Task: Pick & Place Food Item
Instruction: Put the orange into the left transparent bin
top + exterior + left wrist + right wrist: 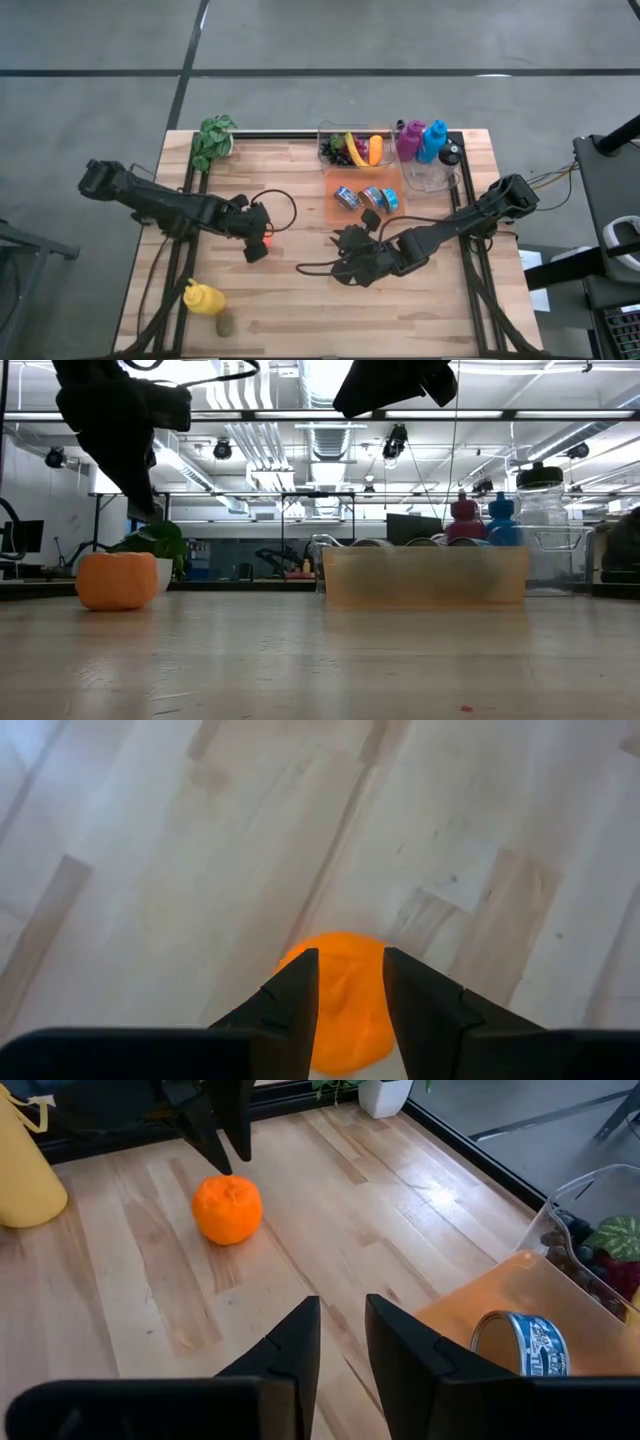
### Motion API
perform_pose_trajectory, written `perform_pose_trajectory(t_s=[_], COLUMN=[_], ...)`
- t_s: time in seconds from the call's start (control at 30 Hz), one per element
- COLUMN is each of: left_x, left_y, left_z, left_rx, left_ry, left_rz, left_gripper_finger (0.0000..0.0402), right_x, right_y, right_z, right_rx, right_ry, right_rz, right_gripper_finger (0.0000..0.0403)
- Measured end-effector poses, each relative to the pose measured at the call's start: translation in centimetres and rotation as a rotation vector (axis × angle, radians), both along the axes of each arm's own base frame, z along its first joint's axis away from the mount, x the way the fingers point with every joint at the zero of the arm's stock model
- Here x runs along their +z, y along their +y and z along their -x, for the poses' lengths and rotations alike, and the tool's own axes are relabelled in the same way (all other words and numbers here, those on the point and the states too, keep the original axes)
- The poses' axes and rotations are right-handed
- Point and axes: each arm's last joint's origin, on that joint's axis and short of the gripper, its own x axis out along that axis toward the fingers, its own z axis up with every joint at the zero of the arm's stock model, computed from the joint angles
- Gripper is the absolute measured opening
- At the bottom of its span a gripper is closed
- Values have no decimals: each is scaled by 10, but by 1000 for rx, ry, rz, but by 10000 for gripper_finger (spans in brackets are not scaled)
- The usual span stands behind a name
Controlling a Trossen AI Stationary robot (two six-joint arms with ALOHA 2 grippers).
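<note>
While the left pincer [350, 995] hangs just above the orange [227, 1209], its fingers spread a narrow way with nothing held, the fruit sits on the bare tabletop [300, 300] directly beneath it and slightly ahead of the tips; a good grasp, as I judge it, calls for opening wider, coming straight down so one finger passes each side of the fruit, then closing gently at its widest girth; the right pincer [340, 1340] waits nearby beside the orange tray [335, 205], fingers slightly apart, empty.
</note>
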Motion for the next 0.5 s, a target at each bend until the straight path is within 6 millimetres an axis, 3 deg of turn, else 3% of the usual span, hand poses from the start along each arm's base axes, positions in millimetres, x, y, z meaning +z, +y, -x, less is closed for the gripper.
perform_pose_trajectory(t_s=[0.27,0.5], left_x=[-6,-22], left_y=[3,3], left_z=[6,12], left_rx=[10,62], left_ry=[64,91], left_rz=[11,77], left_gripper_finger=[136,244], right_x=[0,0], right_y=[0,0], right_z=[0,0], right_rx=[0,1], right_ry=[0,0], right_rz=[0,0], right_gripper_finger=[65,68])
